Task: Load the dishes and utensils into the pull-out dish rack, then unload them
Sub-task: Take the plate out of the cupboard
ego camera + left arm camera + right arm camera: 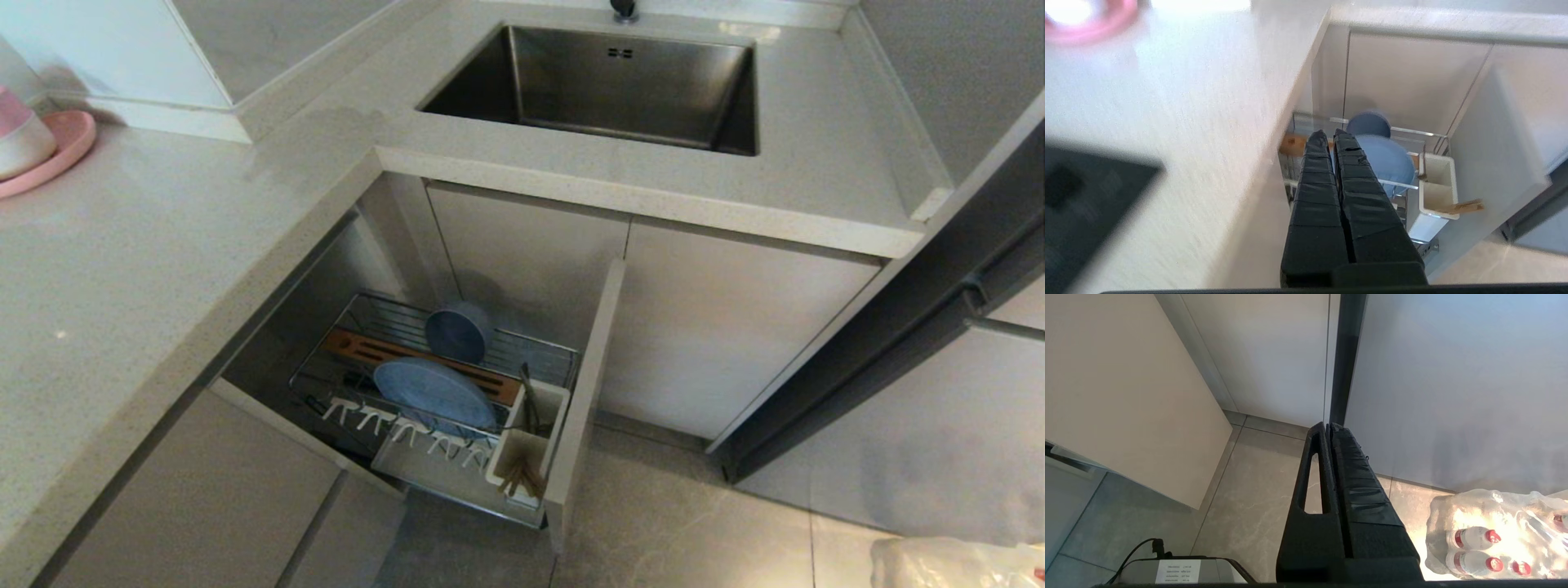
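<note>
Between my left gripper's (1329, 134) two black ribbed fingers there was no gap: the jaws were pressed together, holding nothing, poised above the counter's edge with the pull-out chrome wire dish rack (1412, 132) beyond their tips. The right gripper (1327, 426) was likewise closed and empty, hanging over the grey floor tiles (1257, 506) beside a shrink-wrapped pack of red-capped water bottles (1486, 535), the bottles clear only in its own wrist camera.

From the head camera I saw neither arm. It gave me the rack (343, 322) pulled out under the speckled pale stone countertop (122, 269). The small pale-blue round bowl (457, 331) stood on edge at the back, behind the slotted brown wooden bar (359, 347); the wider shallow pale-blue plate (433, 392) stood upright in front of that bar, by the white plastic prongs (367, 416). In the white utensil cup (522, 453) the light-brown wooden chopsticks (522, 482) leaned in the near compartment, the slim dark metal utensil (529, 400) in the farther one.

Above, a steel sink (604, 82) was set into the counter, and a pink plate (61, 147) carrying a pink-and-white bowl (20, 135) sat at its far left.
</note>
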Motion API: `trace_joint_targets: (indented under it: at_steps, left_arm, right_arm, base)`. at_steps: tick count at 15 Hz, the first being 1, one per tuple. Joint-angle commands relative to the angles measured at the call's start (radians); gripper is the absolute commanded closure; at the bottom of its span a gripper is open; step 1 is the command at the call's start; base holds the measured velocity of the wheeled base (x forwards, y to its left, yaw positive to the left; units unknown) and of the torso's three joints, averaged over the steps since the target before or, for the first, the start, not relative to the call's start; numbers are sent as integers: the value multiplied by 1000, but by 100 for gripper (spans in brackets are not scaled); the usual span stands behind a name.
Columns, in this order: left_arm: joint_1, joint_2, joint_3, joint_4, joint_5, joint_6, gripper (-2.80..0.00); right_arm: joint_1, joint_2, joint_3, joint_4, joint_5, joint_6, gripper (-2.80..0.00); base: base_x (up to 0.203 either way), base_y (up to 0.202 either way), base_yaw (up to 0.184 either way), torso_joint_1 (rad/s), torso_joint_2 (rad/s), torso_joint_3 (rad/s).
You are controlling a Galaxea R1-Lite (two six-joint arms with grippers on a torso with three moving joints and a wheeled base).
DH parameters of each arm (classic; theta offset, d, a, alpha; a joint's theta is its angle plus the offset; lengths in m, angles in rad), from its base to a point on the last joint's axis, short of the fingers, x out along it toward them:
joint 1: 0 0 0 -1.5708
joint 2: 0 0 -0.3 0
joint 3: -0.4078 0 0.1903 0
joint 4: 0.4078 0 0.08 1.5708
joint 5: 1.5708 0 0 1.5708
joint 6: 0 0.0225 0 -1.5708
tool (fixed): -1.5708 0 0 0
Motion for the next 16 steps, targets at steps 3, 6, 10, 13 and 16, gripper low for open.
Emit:
trace_joint_targets:
  at_steps: [3,6,10,13,16]
  left_arm:
    - [11,374,-340,51,-51,4,0]
    - [9,640,-634,67,-88,-203,0]
    - [-51,877,-855,89,-101,-551,0]
    - [-185,983,-943,134,-8,-748,0]
    - [-399,1051,-939,146,201,-846,0]
  right_arm:
    - [0,2,0,0,0,0,0]
    - [0,1,0,0,0,0,0]
    - [0,2,0,0,0,0,0]
    - [0,1,0,0,0,0,0]
    - [0,2,0,0,0,0,0]
  base:
    - [0,0,0,0,0,0]
    - [0,0,0,0,0,0]
    - [0,0,0,0,0,0]
    - [0,0,0,0,0,0]
    - [0,0,0,0,0,0]
